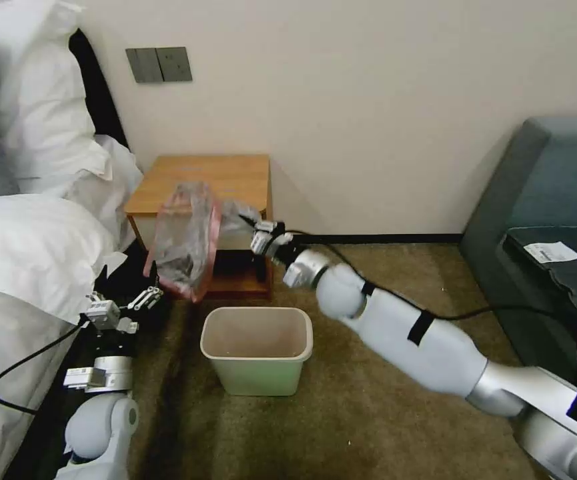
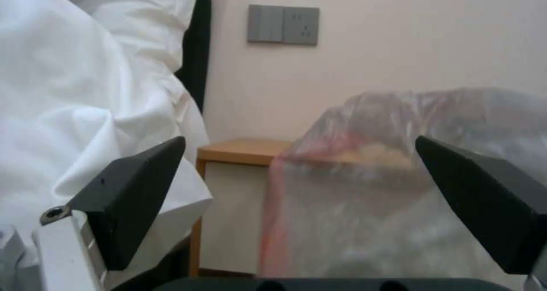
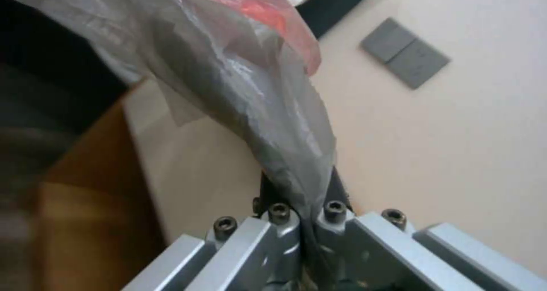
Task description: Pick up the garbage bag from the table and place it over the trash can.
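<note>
Head view: right gripper is pinched on one corner of the bag, which hangs in the air in front of the table, off its top, pink edge down along the right and bottom. The bin stands on the carpet below and slightly right of the bag, unlined. Left gripper waits low beside the bed, fingers apart, just under the bag's lower left corner, not touching as far as I can tell. Left wrist view: both black fingers spread wide, the bag hangs ahead between them and fills only the right part of the gap, pink edge vertical, table corner behind, nothing gripped. Right wrist view: jaws closed tight on a bunched twist of the bag, film running up and away from the right gripper, wall switch behind. Progress: pick-up done, bag lifted clear of the table; left to do are opening the mouth, likely with a second grip, and bringing it over the bin rim.
</note>
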Robot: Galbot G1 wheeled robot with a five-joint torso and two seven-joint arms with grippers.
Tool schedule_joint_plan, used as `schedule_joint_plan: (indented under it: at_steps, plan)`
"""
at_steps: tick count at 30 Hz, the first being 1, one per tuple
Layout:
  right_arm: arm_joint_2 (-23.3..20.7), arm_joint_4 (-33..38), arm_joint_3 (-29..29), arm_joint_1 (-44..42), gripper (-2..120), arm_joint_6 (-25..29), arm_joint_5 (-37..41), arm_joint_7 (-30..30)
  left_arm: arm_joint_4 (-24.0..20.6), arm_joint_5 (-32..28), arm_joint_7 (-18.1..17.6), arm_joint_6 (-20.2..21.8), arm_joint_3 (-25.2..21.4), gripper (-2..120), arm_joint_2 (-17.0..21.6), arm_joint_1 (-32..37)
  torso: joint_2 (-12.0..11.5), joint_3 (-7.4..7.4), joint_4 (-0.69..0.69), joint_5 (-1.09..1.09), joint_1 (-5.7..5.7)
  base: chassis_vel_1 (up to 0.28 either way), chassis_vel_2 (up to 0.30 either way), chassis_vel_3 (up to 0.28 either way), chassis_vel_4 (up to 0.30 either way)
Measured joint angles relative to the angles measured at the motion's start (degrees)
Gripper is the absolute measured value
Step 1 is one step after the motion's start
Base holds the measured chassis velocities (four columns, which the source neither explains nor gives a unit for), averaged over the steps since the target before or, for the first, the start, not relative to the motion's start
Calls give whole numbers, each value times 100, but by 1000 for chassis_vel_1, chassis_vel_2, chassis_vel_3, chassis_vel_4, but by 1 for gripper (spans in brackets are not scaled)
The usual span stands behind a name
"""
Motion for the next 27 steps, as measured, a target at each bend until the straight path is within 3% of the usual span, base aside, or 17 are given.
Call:
schedule_joint_plan:
  at_steps: [6,18,27]
  plan:
    - [-159,480,-379,85,0,-841,614,-146,23,24,8,7,20,100,-6,3,0,0,0,-1,0,0,0,0,0]
    - [-345,1428,-492,245,0,-2305,2111,-512,2,55,13,7,26,100,-12,28,0,0,0,0,0,0,0,0,0]
    - [-468,1918,-586,82,0,-2997,2405,-463,24,87,24,-3,30,100,-19,46,0,0,0,0,0,0,0,0,0]
